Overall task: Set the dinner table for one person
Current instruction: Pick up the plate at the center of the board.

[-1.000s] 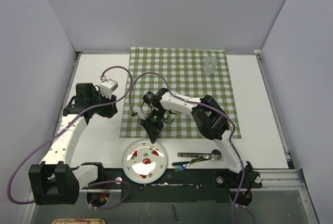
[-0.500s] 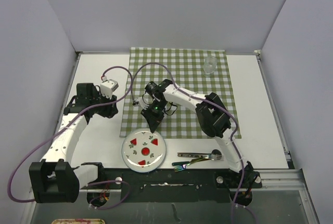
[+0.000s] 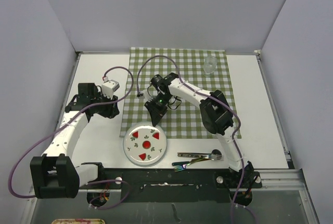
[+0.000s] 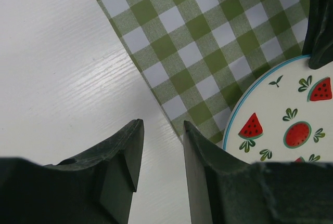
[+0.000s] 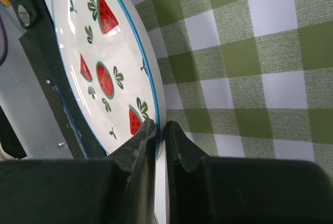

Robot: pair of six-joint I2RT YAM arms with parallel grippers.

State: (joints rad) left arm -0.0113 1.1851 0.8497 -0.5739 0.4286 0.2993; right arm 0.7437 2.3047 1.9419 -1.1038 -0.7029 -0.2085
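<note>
Top external: dinner table (image 3: 250, 83), white, lying under the checked cloth (image 3: 179, 68). Right gripper (image 3: 155, 119) clamped on far rim of watermelon plate (image 3: 144, 146). Left gripper (image 4: 161, 130) jaws parted, empty, over table just left of cloth.

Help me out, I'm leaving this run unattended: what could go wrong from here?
The right pincer is shut on just the thin rim of the plate, so the plate could slip out or tip. The plate overlaps the near edge of the cloth; sliding it further might bunch the cloth. The fork lies close beside the plate and could get knocked.
</note>
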